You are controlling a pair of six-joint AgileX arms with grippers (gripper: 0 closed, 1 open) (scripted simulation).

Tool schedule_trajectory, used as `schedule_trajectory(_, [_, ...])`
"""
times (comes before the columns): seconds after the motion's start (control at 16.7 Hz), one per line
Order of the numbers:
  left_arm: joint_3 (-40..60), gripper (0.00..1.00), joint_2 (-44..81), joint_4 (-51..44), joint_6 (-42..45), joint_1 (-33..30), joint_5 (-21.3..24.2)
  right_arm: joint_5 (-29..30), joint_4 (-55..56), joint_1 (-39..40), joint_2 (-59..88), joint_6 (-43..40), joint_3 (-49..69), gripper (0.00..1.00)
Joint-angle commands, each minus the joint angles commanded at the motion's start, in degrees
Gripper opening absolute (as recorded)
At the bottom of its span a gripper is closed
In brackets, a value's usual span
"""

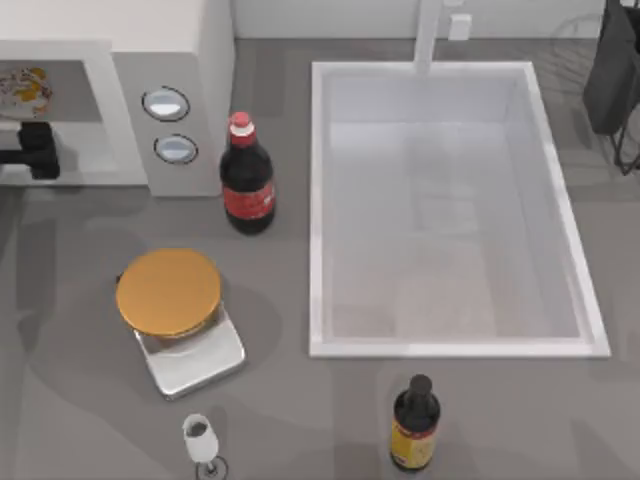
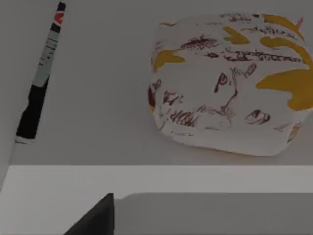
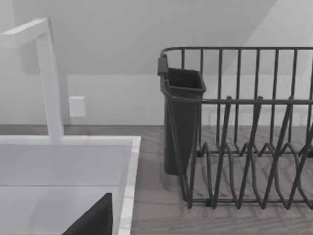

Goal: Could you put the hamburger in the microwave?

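The left gripper (image 1: 33, 150) is hovering at the mouth of the microwave (image 1: 170, 60), at the table's ten o'clock edge in the top view, with the arm reaching in from nine o'clock. It is carrying nothing, and whether it is released or clenched cannot be told. The hamburger (image 1: 22, 88) is lying just beyond it toward twelve o'clock, inside the microwave's open cavity and apart from the gripper. In the left wrist view the hamburger (image 2: 230, 83), white wrapping with yellow patches and dark red scrawl, is resting on the pale cavity floor. At three o'clock of the microwave's two-dial panel a cola bottle (image 1: 246, 180) is standing upright, and the white sink (image 1: 318, 200) is lying beyond it. The right gripper (image 1: 612, 80) is out of the top view, its state impossible to tell, and the right wrist view is looking across a dark wire dish rack (image 3: 244, 147).
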Motion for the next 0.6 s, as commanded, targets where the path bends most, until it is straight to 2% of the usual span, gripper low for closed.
schedule_trajectory(0.36, [-25.6,1.00,-12.8,11.3,2.0,4.4,3.6,0.0,0.0,0.0,0.0,0.0,0.0,1.00])
schedule_trajectory(0.6, [-33.4,1.00,-16.9,15.3,2.7,6.1,4.9,0.0,0.0,0.0,0.0,0.0,0.0,1.00])
